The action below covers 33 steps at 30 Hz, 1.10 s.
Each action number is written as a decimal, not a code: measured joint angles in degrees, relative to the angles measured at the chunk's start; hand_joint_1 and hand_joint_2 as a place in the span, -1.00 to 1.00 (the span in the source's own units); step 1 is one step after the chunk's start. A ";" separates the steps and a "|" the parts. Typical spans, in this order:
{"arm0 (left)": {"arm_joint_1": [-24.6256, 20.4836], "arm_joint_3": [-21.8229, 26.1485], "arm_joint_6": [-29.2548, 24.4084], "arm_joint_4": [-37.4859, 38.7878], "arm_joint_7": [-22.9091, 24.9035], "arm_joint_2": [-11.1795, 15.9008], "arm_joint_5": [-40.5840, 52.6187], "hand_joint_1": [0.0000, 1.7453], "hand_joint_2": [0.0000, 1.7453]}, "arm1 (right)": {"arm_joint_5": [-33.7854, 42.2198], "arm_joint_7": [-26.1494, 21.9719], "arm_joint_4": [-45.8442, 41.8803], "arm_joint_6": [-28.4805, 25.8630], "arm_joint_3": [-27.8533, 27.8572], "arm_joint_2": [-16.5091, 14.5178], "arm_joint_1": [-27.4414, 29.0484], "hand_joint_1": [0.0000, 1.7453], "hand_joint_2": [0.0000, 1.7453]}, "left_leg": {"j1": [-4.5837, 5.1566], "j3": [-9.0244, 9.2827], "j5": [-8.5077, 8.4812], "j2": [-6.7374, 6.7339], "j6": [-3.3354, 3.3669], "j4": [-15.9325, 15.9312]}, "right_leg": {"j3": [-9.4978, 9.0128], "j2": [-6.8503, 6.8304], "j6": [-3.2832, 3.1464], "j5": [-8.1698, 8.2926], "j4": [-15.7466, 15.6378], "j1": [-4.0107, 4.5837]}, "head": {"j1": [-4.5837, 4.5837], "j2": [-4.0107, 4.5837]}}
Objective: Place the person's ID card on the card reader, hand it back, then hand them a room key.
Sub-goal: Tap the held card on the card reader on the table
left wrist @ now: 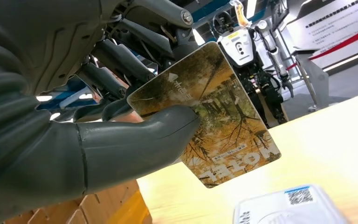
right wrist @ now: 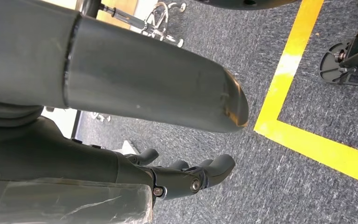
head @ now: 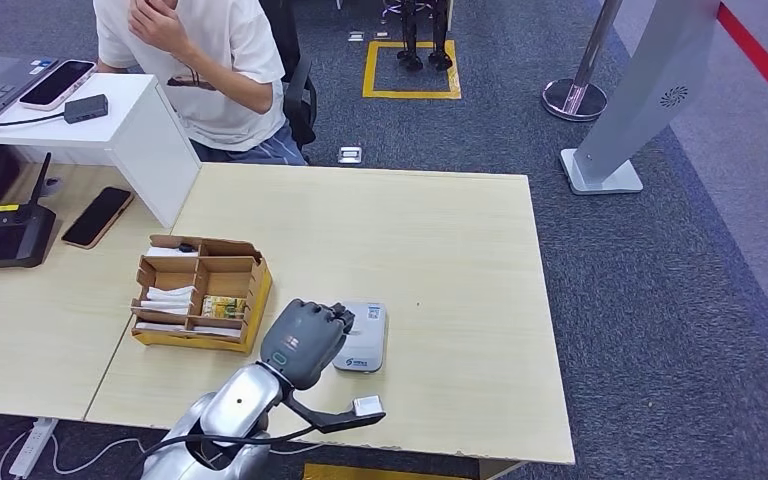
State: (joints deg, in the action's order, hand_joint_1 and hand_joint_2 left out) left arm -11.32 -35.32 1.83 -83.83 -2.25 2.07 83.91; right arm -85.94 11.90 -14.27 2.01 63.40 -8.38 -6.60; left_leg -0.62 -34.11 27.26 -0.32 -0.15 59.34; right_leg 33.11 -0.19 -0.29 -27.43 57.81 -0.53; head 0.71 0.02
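- Your left hand (head: 307,340) has a card (left wrist: 208,113) pinched between the thumb and the darker fingers (left wrist: 121,56). The print on it reads like a hotel card, so I judge this is the room key, not the ID.
- The hand hovers beside the card reader (head: 362,337), which lies on the tabletop (head: 440,260) just beyond its fingertips. If you drop lower here, the card's free corner could knock the reader or skid it.
- The thumb lies across one edge of the card to its middle; most of it sticks out unsupported. A quick swing toward the person (head: 200,60) could let it pivot or slip out.
- The person sits well beyond the hand, across the tabletop, with a hand raised to the face, not reaching. Release early and the card falls on the tabletop.
- The box of compartments (head: 200,290) sits right beside the hand, on its outer side; a wide sweep could clip its wall.
- Your right hand (right wrist: 177,175) hangs over the floor, fingers loosely curled on nothing. Keep it there.
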 joint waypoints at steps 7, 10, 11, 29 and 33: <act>0.82 0.00 0.17 0.00 2.63 2.74 2.83 1.00 1.00 | 0.12 -0.05 0.01 0.10 0.56 0.08 0.00 -1.00 -1.00 | 0.00 0.00 0.00 0.00 0.00 -0.01 | 0.00 0.00 0.00 0.00 0.00 0.00 | -0.01 0.00; 1.71 0.05 0.75 -0.03 3.91 3.58 3.38 1.00 1.00 | 0.17 -0.05 0.02 0.07 1.02 0.08 0.00 -1.00 -1.00 | 0.01 0.00 0.00 0.00 0.00 -0.01 | 0.00 0.00 0.00 0.00 0.00 0.00 | -0.01 0.00; 2.00 0.10 0.94 -0.04 4.37 3.79 3.46 1.00 1.00 | 0.17 -0.05 0.01 0.06 1.15 0.08 0.00 -1.00 -1.00 | 0.01 0.00 0.00 0.00 0.00 -0.01 | 0.00 0.00 0.00 0.00 0.00 0.00 | -0.01 0.00; 5.12 2.76 1.69 -0.55 5.66 4.84 3.54 1.00 1.00 | 0.24 -0.07 0.01 -0.13 1.52 0.10 -0.01 -1.00 -1.00 | 0.00 -0.01 0.00 0.00 0.00 -0.01 | 0.00 -0.01 0.00 -0.01 0.00 0.00 | -0.01 0.00; 5.23 3.10 1.45 -0.68 5.67 4.84 3.54 1.00 1.00 | 0.24 -0.07 0.01 -0.13 1.66 0.10 -0.01 -1.00 -1.00 | 0.00 -0.01 0.00 0.00 0.00 -0.01 | 0.00 -0.01 0.00 -0.01 0.00 0.00 | -0.01 0.00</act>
State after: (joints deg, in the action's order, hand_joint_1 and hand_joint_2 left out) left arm -6.09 -32.22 3.28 -84.51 3.43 6.91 87.45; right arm -85.70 11.82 -14.26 1.88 65.06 -8.28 -6.61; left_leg -0.62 -34.12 27.26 -0.32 -0.15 59.33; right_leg 33.11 -0.20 -0.29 -27.44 57.81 -0.53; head 0.70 0.02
